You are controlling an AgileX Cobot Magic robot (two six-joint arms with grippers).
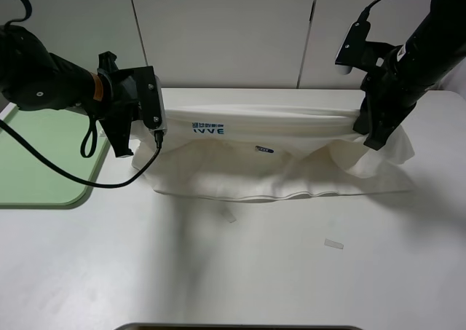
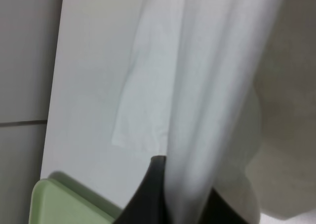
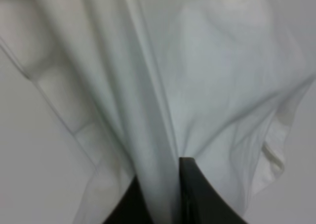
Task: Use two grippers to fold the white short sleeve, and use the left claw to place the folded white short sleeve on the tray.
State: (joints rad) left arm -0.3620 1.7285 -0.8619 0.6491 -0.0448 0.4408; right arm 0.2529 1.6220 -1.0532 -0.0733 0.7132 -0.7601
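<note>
The white short sleeve point(image 1: 277, 159) hangs stretched between my two grippers above the table, blue "IVVE" lettering point(image 1: 208, 130) near its left end and a small blue neck label point(image 1: 263, 149) at the middle. My left gripper point(image 1: 159, 130) is shut on the shirt's left end; in the left wrist view the cloth point(image 2: 212, 100) runs out from between the black fingers point(image 2: 148, 194). My right gripper point(image 1: 364, 119) is shut on the right end; the right wrist view shows cloth point(image 3: 163, 85) pinched between its fingers point(image 3: 192, 189). The pale green tray point(image 1: 40, 159) lies at the table's left, also showing in the left wrist view point(image 2: 64, 204).
The shirt's lower hem point(image 1: 291, 195) rests on the white table point(image 1: 233, 272). Two small white tape strips point(image 1: 333, 244) point(image 1: 228, 215) lie on the table in front of the shirt. A white wall panel point(image 1: 226, 31) stands behind the table.
</note>
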